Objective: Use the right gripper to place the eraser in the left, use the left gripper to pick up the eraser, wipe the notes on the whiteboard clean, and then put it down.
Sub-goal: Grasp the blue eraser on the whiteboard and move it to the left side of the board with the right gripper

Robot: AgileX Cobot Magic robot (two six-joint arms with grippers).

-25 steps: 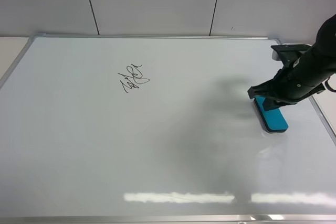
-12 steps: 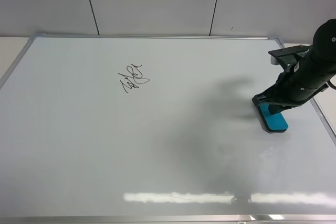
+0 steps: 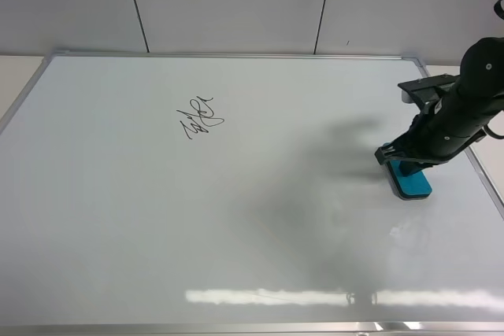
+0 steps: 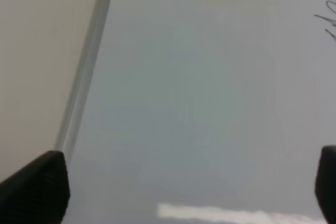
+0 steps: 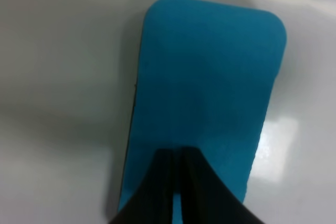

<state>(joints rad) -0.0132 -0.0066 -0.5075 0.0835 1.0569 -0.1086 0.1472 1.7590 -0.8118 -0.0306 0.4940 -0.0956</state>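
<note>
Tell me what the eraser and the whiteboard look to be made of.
The eraser has a smooth, matte blue top, likely plastic or dense foam. A dark layer along its edge may be felt. The whiteboard is a glossy white coated panel, showing bright light reflections. Its frame is silver-grey, probably aluminium.

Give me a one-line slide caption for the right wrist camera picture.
Right gripper, fingers nearly together, poised over one end of the blue eraser lying flat on the whiteboard.
</note>
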